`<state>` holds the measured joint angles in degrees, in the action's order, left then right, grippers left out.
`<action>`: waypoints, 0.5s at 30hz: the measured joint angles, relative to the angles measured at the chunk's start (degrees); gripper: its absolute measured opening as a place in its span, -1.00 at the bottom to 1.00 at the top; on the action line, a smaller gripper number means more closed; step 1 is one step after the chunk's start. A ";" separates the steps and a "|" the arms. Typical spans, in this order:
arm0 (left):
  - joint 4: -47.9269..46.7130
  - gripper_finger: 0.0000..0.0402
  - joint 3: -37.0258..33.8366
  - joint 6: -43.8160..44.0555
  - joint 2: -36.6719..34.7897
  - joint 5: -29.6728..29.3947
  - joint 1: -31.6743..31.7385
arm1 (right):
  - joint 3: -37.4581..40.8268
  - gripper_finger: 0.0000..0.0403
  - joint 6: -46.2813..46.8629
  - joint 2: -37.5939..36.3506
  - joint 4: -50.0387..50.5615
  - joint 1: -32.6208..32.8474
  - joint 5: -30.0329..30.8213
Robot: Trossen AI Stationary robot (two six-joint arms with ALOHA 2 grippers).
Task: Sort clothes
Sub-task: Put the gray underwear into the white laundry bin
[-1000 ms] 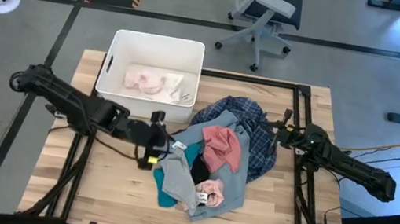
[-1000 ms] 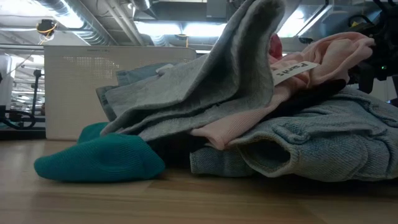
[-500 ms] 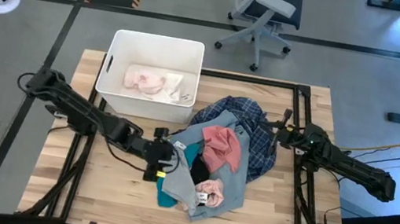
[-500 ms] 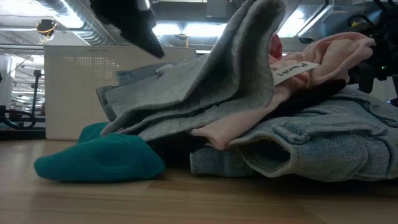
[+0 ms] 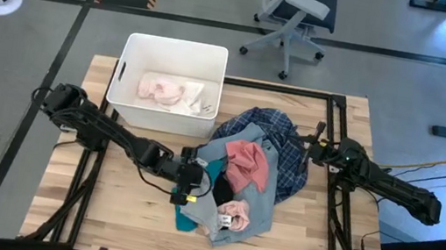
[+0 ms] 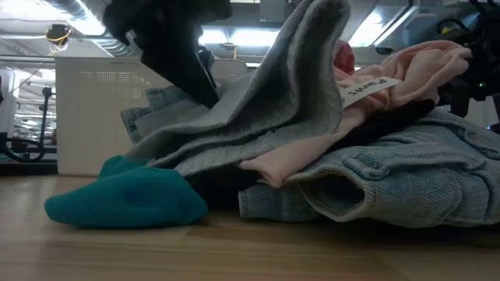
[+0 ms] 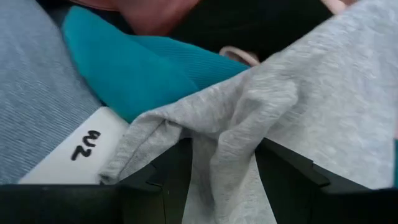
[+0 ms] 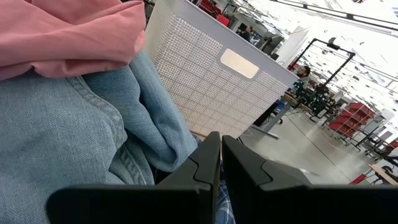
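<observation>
A pile of clothes lies mid-table. It holds a dark blue plaid shirt (image 5: 278,142), a pink piece (image 5: 248,164), light blue denim (image 5: 257,203), a grey garment (image 5: 198,203) and a teal sock (image 5: 182,220) whose toe rests on the wood (image 6: 125,199). My left gripper (image 5: 190,184) is open at the pile's left side, down on the grey garment (image 7: 298,99) with a fold of it between the fingers. My right gripper (image 8: 219,163) is shut and level at the pile's right edge (image 5: 315,148). My left gripper stands open astride a raised fold of the grey garment (image 7: 221,155) near its edge, beside a white label (image 7: 74,152). The cloth lies against the inner sides of both fingers (image 7: 168,183). The fingers (image 6: 183,70) slant down from the table's left. The garment stays on the pile.
A white bin (image 5: 127,84) stands at the far left of the table with pink and white pieces in it. Black frame rails (image 5: 334,124) run along the table's sides. Bare wood (image 5: 113,206) lies near and left of the pile.
My left gripper has come down and toward the table's right, from beside the pile onto the grey garment, tipping more steeply downward. In the low view it has entered from above and reached the cloth. Its fingers have stayed open.
</observation>
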<state>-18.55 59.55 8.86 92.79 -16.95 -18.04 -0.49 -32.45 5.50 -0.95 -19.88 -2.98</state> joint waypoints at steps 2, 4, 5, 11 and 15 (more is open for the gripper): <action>0.10 -0.20 0.00 -0.26 0.00 0.02 0.15 | 0.00 -0.83 -0.02 0.02 0.00 0.00 0.00; 0.69 -0.29 0.00 -0.60 0.00 0.01 0.15 | 0.00 -0.83 0.00 0.02 0.00 0.00 0.00; 0.97 -0.35 0.00 -0.75 0.01 0.02 0.15 | 0.00 -0.83 -0.01 0.01 0.00 -0.01 0.00; 1.78 -0.75 0.00 -1.60 0.03 0.04 0.15 | 0.00 -0.83 -0.02 0.02 0.00 -0.02 0.00; 1.45 -0.96 0.67 -1.79 0.00 0.04 0.12 | 0.00 -0.83 -0.01 0.02 0.00 -0.02 0.00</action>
<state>-17.10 60.22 7.07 92.79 -16.91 -17.91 -0.49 -32.46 5.52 -0.95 -19.90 -2.98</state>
